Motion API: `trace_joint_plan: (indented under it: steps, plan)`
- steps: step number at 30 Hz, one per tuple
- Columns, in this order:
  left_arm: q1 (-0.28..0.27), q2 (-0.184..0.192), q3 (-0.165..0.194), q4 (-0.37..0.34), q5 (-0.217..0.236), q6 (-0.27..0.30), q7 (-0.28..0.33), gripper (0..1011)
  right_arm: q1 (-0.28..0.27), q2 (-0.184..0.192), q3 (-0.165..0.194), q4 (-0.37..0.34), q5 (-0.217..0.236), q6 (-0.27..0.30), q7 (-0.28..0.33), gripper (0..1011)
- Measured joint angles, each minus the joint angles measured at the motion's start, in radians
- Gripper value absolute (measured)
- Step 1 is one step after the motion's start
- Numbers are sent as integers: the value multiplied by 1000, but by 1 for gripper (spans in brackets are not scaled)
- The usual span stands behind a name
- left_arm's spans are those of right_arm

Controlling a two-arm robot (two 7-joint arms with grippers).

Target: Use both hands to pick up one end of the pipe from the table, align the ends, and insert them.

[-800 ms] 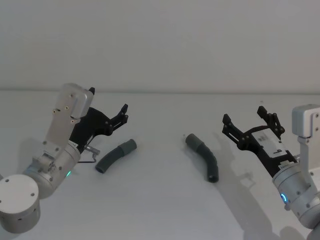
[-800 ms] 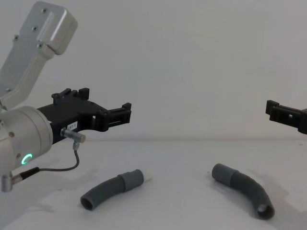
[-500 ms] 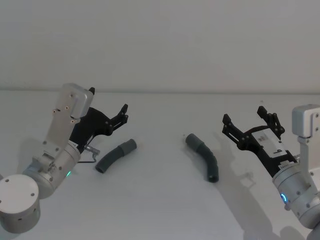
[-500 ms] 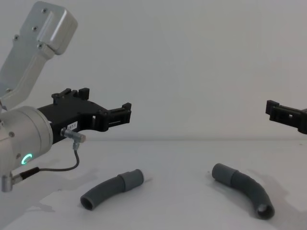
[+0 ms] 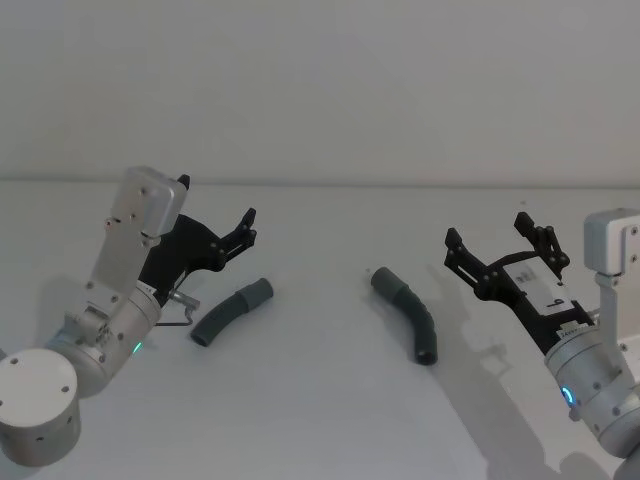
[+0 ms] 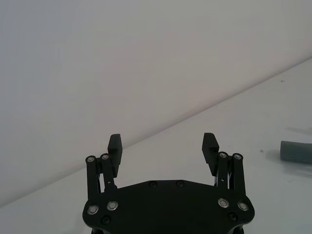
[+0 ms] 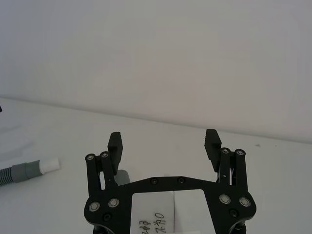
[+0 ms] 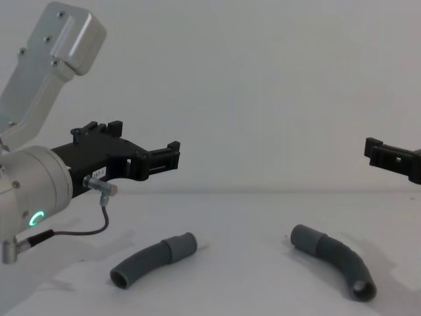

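Two curved dark-grey ribbed pipe pieces lie apart on the white table [image 5: 320, 400]. The left piece [image 5: 232, 312] has its grey cuff at its far right end; the right wrist view shows that cuff [image 7: 27, 170] carrying a narrower white tip [image 7: 49, 165]. The right piece [image 5: 408, 312] has its plain grey cuff [image 5: 383, 281] at its far end, pointing left. My left gripper [image 5: 218, 208] hovers open above and behind the left piece, holding nothing. My right gripper [image 5: 487, 228] hovers open to the right of the right piece, also holding nothing. Both wrist views show the jaws spread wide.
A plain white wall [image 5: 320, 90] rises behind the table's far edge. A thin grey cable [image 8: 99, 227] loops under the left wrist, close to the left piece's open end. Bare table lies between the two pieces and in front of them.
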Motion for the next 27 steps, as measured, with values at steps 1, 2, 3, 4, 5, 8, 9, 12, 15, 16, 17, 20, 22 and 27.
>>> trace_joint_plan:
  steps: [1, 2, 3, 4, 5, 8, 9, 12, 15, 16, 17, 20, 22, 27]
  plan:
    - [0, 0, 0, 0, 0, 0, 0, 1000, 0, 0, 0, 0, 0, 0, 0, 1002]
    - [0, 0, 0, 0, 0, 0, 0, 1000, 0, 0, 0, 0, 0, 0, 0, 1002]
    - [0, 0, 0, 0, 0, 0, 0, 1000, 0, 0, 0, 0, 0, 0, 0, 1001]
    - [0, 0, 0, 0, 0, 0, 0, 1000, 0, 0, 0, 0, 0, 0, 0, 1001]
    - [0, 0, 0, 0, 0, 0, 0, 1000, 0, 0, 0, 0, 0, 0, 0, 1001]
    - [0, 0, 0, 0, 0, 0, 0, 1000, 0, 0, 0, 0, 0, 0, 0, 1001]
    - [0, 0, 0, 0, 0, 0, 0, 1000, 0, 0, 0, 0, 0, 0, 0, 1001]
    - [0, 0, 0, 0, 0, 0, 0, 1000, 0, 0, 0, 0, 0, 0, 0, 1001]
    - [0, 0, 0, 0, 0, 0, 0, 1000, 0, 0, 0, 0, 0, 0, 0, 1002]
    - [0, 0, 0, 0, 0, 0, 0, 1000, 0, 0, 0, 0, 0, 0, 0, 1001]
    - [0, 0, 0, 0, 0, 0, 0, 1000, 0, 0, 0, 0, 0, 0, 0, 1002]
    - [-2, 0, 0, 0, 0, 4, -2, 1000, 0, 0, 0, 0, 0, 0, 0, 1001]
    - [-5, 0, 0, -1, 0, 12, -5, 1000, 0, 0, 0, 0, 0, 0, 0, 1002]
    - [-20, 2, 0, -8, -8, 57, -26, 1000, 0, 0, 0, 0, 0, 0, 0, 1001]
